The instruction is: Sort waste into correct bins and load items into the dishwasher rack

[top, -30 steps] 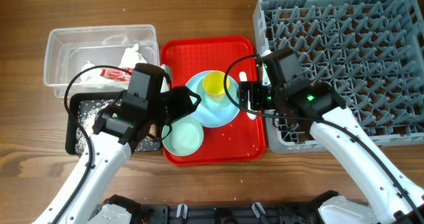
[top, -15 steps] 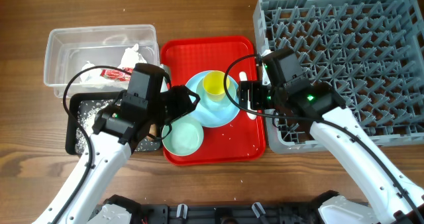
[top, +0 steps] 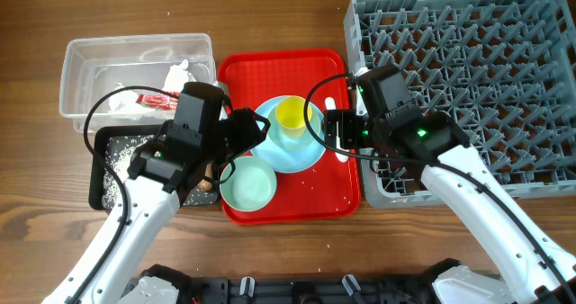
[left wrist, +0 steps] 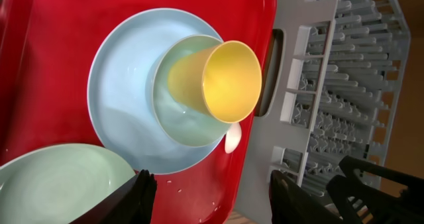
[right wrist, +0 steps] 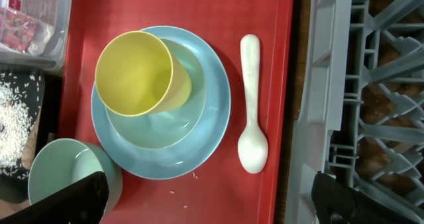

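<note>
The yellow cup [left wrist: 225, 81] is probably the next thing to take. It looks like thin, stiff plastic, so it should be very light and a little slippery. A hard squeeze could make it jump out of the fingers. It stands upright inside the light blue bowl [left wrist: 182, 121], with its open mouth facing up. I think the best hold is on the rim, with 1 finger inside the mouth and 1 outside. The round wall is smooth and stands in the bowl below it.

The light blue bowl stands on the light blue plate [left wrist: 119, 98], so the 3 things make 1 stack near the middle of the red tray [right wrist: 265, 25]. The plate is flat and has a low edge, which will be difficult to get under while the cup and bowl are on it. The pale green bowl [left wrist: 59, 184] stands beside the plate at the tray's near left corner. The white spoon [right wrist: 250, 105] lies flat on the tray between the plate and the rack. It is thin and low, so it is not easy to pinch.

The left gripper [left wrist: 213, 196] hangs over the left edge of the plate, its fingers [left wrist: 142, 194] spread and holding nothing. The right gripper [right wrist: 209, 191] is above the tray, its fingers wide apart and also empty.
</note>
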